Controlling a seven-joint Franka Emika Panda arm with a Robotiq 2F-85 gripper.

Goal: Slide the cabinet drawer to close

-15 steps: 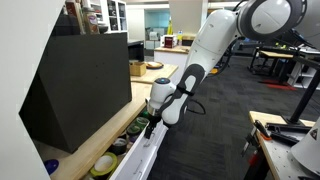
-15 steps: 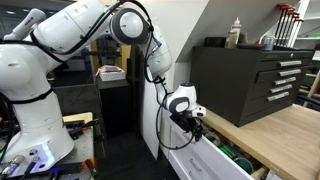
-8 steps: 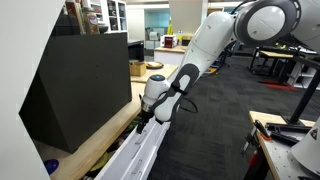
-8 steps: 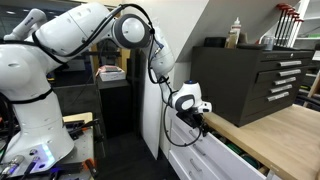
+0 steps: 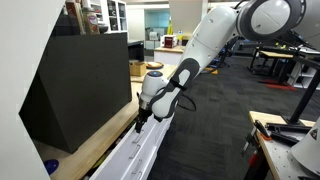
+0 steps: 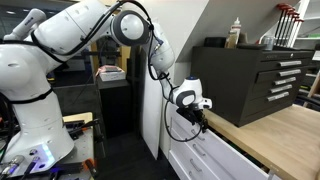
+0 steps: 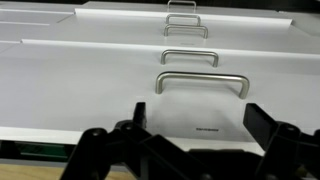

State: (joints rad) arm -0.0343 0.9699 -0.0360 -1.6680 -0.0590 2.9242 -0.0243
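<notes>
The drawer (image 6: 226, 150) is sitting at the top of the white cabinet (image 6: 190, 165), directly under the front edge of the wooden countertop (image 6: 282, 134). It is standing slightly open, with a narrow gap between it and that edge. In the wrist view only a thin dark green sliver (image 7: 28, 152) is showing in the gap beside the countertop, too narrow to tell what is lying inside. The drawer's long axis is running along the countertop's edge, and its white front (image 7: 90, 100) is facing outward, away from the countertop. Its metal handle (image 7: 201, 83) is lying parallel to that edge.

The gripper (image 6: 200, 118) is hanging just off the countertop's front edge, right at the drawer's front. In the wrist view its 2 fingers (image 7: 95, 148) are standing wide apart and gripping nothing.

A black tool chest (image 5: 85, 85) is standing on the countertop, back from the edge, with its drawers (image 6: 280, 75) shut.
</notes>
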